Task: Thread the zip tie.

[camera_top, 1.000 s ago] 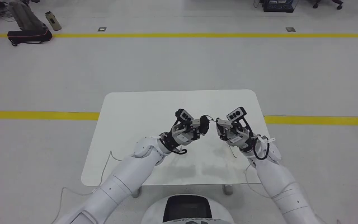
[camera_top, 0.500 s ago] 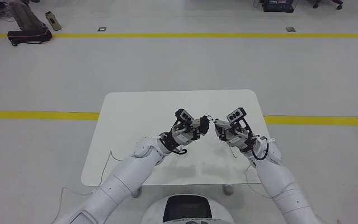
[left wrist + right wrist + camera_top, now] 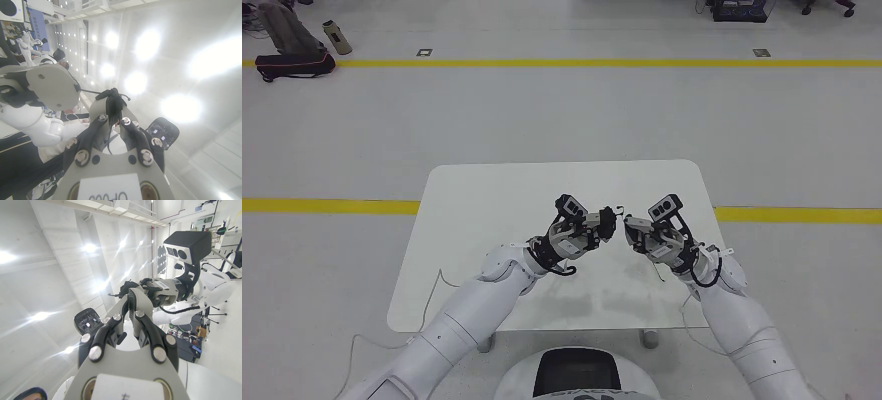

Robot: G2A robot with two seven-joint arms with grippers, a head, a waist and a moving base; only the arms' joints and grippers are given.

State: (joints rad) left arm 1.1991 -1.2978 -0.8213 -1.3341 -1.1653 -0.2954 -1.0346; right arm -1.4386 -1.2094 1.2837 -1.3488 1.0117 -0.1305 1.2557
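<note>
Black zip tie (image 3: 88,91) clamped between left gripper (image 3: 113,97), right gripper (image 3: 130,294); tip-to-tip.

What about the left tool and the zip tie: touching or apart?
Touching. The left wrist view shows the left tool shut on the black zip tie, whose strand runs out on both sides of it.

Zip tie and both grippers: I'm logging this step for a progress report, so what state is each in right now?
zip tie: held up off the table, strap spanning from one gripper to the other; whether it is threaded cannot be told.
left gripper: shut on the zip tie.
right gripper: shut on the zip tie, close beside the left gripper.
</note>
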